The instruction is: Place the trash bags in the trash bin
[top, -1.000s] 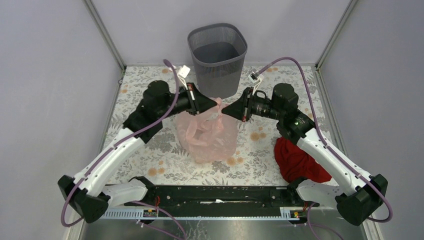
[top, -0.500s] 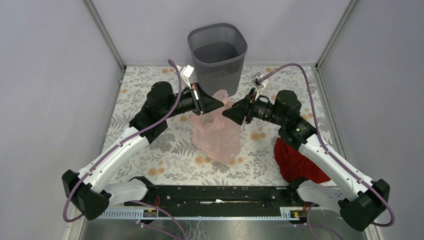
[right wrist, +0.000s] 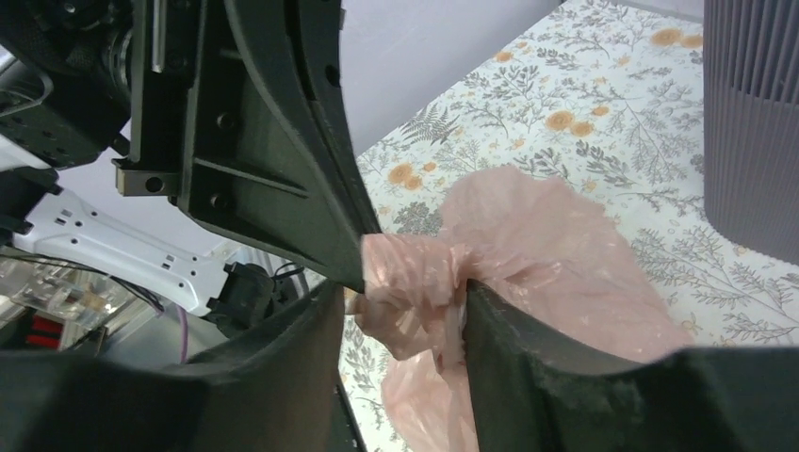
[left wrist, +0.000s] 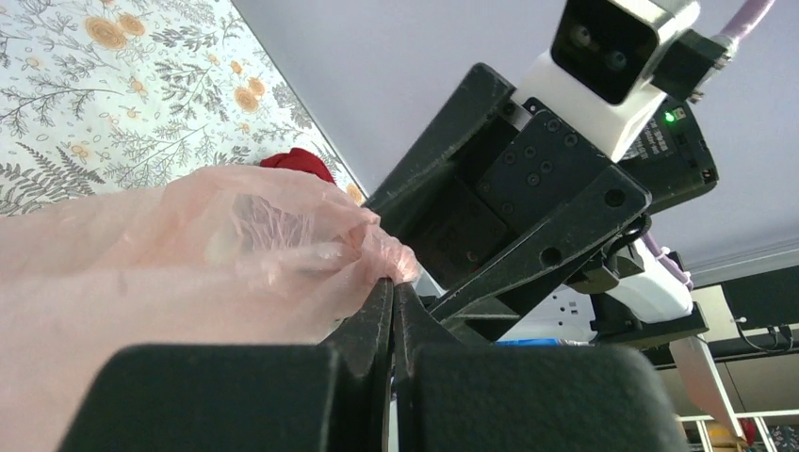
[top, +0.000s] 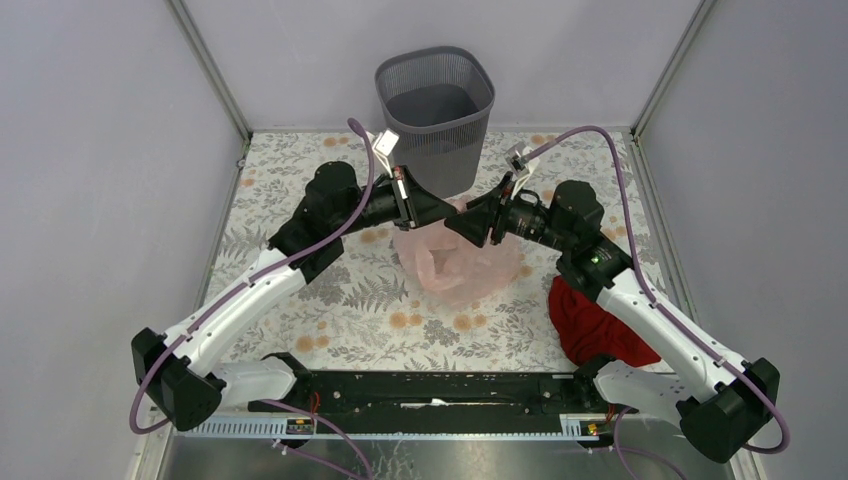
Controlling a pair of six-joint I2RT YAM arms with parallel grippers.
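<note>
The left gripper has crept a bit closer to the right one over the last half second. The bag [top: 458, 268] has gone with it. Before, it trailed long and narrow toward the arm bases, and now it's a shorter, wider bundle.

Going from the near side out: a dark red cloth [top: 595, 322] sits crumpled in soft folds on the table [top: 300, 300], well to the near right of the bin. The tabletop has a flat floral print, grey ferns and orange blossoms.

The bag is next, thin pale-pink film you can see through, all wrinkles. Most of it hangs over the table just in front of the bin, not inside yet.

Its top edge is pulled up into a bunch where the two black wedge-shaped grippers meet nose to nose. The left gripper [left wrist: 393, 290] is clamped tight, barely a hairline between its fingers, with a twisted tuft of film pinched at the tips. The right gripper [right wrist: 403, 315] has its jaws about halfway apart, but a fat wad of film fills the gap and presses against both fingers, so it has a hold on the bag too. The wrist views put the two grips right next to each other.

Farthest back is the bin itself, dark grey plastic mesh with a rounded-square rim, narrowing toward the bottom, standing upright at the far edge of the table.
</note>
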